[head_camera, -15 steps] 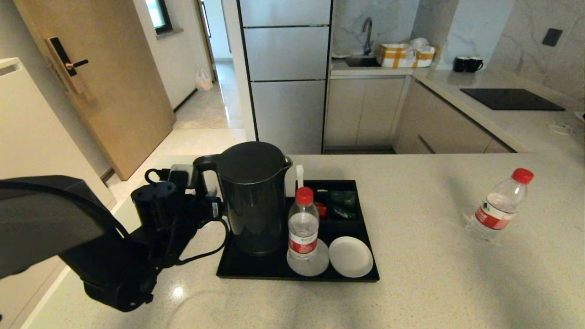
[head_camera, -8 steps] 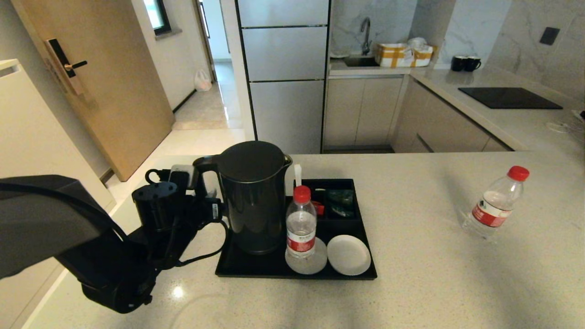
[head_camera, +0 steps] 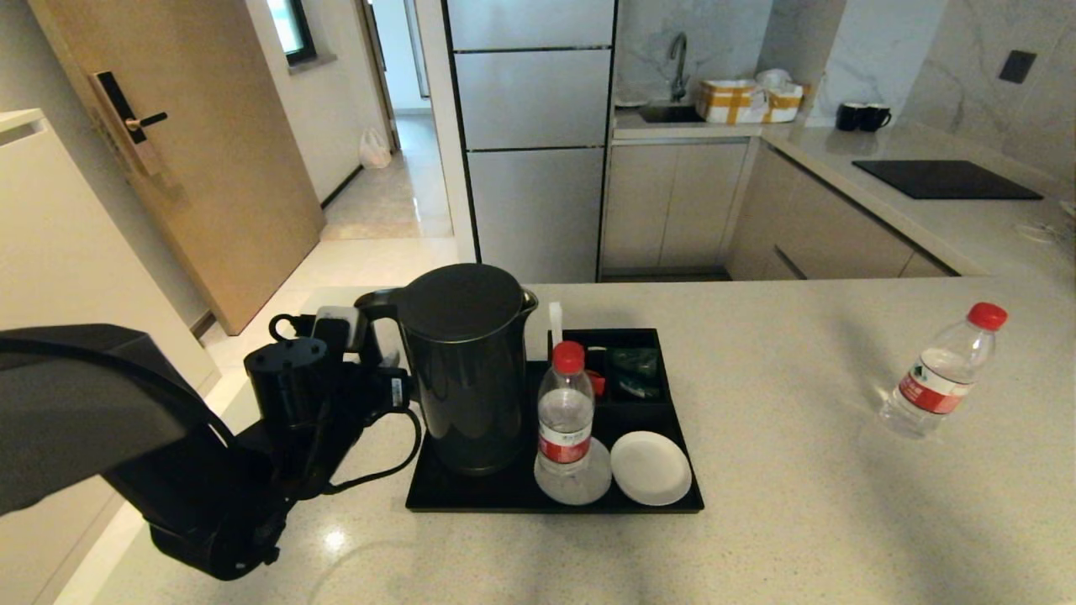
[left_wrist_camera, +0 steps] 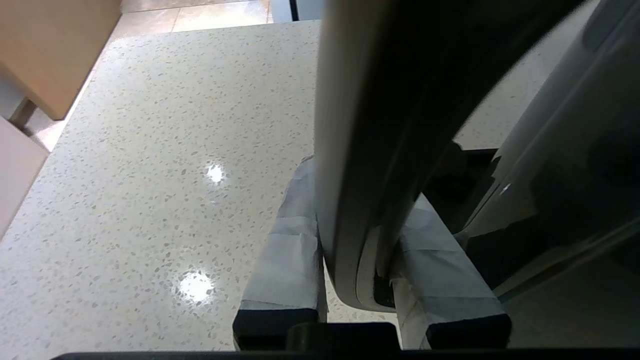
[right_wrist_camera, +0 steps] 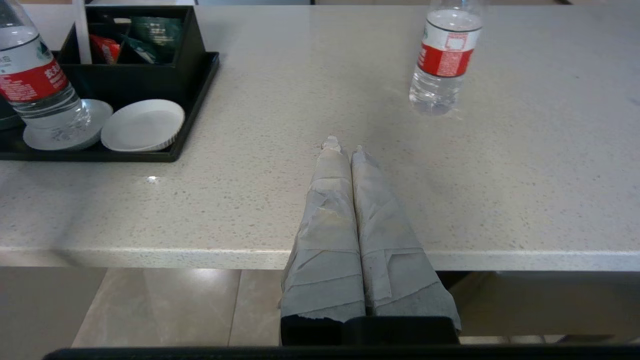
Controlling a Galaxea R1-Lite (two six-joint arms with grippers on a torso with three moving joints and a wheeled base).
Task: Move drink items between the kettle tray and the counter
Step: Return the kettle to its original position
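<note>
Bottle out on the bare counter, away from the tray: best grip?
Take the counter bottle around its labelled mid-body, coming in level from the robot's side. It stands upright with open counter all round; the label band is straight-walled, wider and steadier than the cap.

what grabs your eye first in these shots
The tall black kettle stands at the left end of the black tray, its handle clamped by the left hand. One red-capped bottle stands on a saucer beside it; another bottle stands alone far right on the counter.

No legible text on bottle labels
</note>
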